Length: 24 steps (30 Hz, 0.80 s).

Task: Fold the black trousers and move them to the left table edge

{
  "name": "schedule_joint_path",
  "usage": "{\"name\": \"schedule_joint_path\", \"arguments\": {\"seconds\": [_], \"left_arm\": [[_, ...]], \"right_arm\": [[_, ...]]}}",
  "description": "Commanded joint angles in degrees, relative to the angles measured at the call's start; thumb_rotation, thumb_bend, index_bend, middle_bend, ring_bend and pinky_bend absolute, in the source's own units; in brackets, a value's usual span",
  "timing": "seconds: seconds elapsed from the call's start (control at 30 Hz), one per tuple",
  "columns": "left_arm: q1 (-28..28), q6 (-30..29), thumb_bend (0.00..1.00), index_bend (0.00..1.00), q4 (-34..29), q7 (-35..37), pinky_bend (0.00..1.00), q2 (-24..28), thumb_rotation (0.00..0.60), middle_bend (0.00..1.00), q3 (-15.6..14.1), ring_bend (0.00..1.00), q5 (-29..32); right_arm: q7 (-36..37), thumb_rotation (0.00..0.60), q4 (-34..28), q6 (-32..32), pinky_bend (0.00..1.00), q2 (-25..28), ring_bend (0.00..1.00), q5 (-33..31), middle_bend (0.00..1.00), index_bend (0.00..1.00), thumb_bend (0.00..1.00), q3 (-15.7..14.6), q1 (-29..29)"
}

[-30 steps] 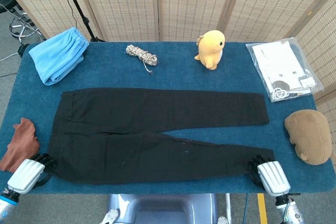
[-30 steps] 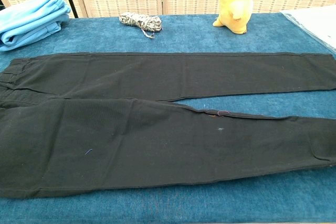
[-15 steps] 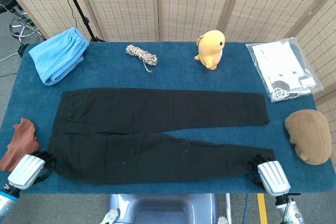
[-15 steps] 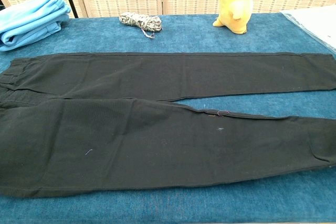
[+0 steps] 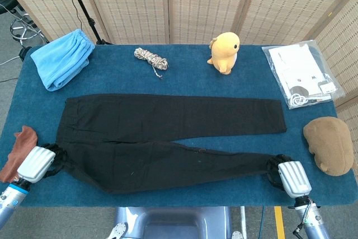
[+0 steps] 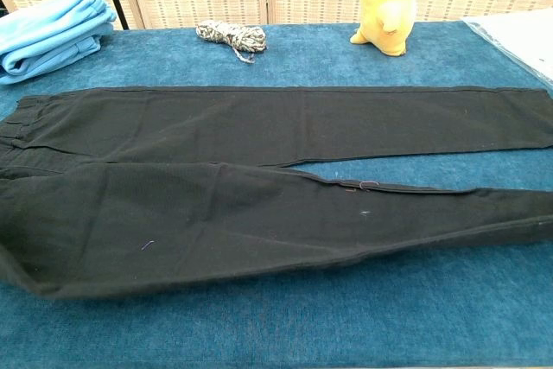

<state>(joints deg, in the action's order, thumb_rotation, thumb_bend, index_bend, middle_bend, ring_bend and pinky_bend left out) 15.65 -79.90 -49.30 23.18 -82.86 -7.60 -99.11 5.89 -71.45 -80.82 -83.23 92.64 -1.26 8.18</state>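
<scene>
The black trousers (image 5: 168,132) (image 6: 259,170) lie spread across the blue table (image 5: 184,71), waistband to the left, legs running right. Their near leg is lifted along its front edge and pulled toward the far leg. My left hand (image 5: 40,163) grips the near waistband corner at the table's front left. My right hand (image 5: 290,176) grips the near leg's cuff at the front right. Neither hand shows in the chest view, where the near leg's edge (image 6: 173,278) curls up off the cloth.
A folded light-blue garment (image 5: 62,58) lies at the back left, a coiled rope (image 5: 151,58) and a yellow plush toy (image 5: 224,52) at the back middle. A plastic bag (image 5: 302,74) and a brown plush (image 5: 330,145) sit at the right. A brown cloth (image 5: 19,149) hangs at the left edge.
Both hands have risen and moved away from the front edge, drawing the near leg's front edge up and toward the far leg. More blue table shows in front of the trousers.
</scene>
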Motion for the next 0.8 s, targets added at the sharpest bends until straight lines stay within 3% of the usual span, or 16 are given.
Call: {"name": "schedule_joint_path", "arguments": {"seconds": [0.03,0.33,0.8], "left_arm": [[2.7,3.0,0.39,0.66,-4.2,-3.6,0.46,2.0,0.600,0.65,2.3,0.43,2.0],[7.3,11.0,0.39,0.66,-12.4,-9.5,0.47,5.1,0.600,0.65,5.3,0.44,6.2],[12.4,18.2,0.39,0.66,-17.2,-14.6,0.47,6.6,0.600,0.65,9.7,0.44,11.9]], "right_arm": [[2.6,0.600,-0.4,3.6,0.57,1.5,0.39,-2.8,0.54,0.61,0.64,1.3,1.5],[1.8,0.600,-1.4,7.3,0.57,2.8,0.39,-5.3,0.55,0.61,0.65,4.9,5.5],[-4.8,0.600,1.2,17.5,0.57,2.8,0.39,-11.1,0.55,0.61,0.68,10.2,14.3]]}}
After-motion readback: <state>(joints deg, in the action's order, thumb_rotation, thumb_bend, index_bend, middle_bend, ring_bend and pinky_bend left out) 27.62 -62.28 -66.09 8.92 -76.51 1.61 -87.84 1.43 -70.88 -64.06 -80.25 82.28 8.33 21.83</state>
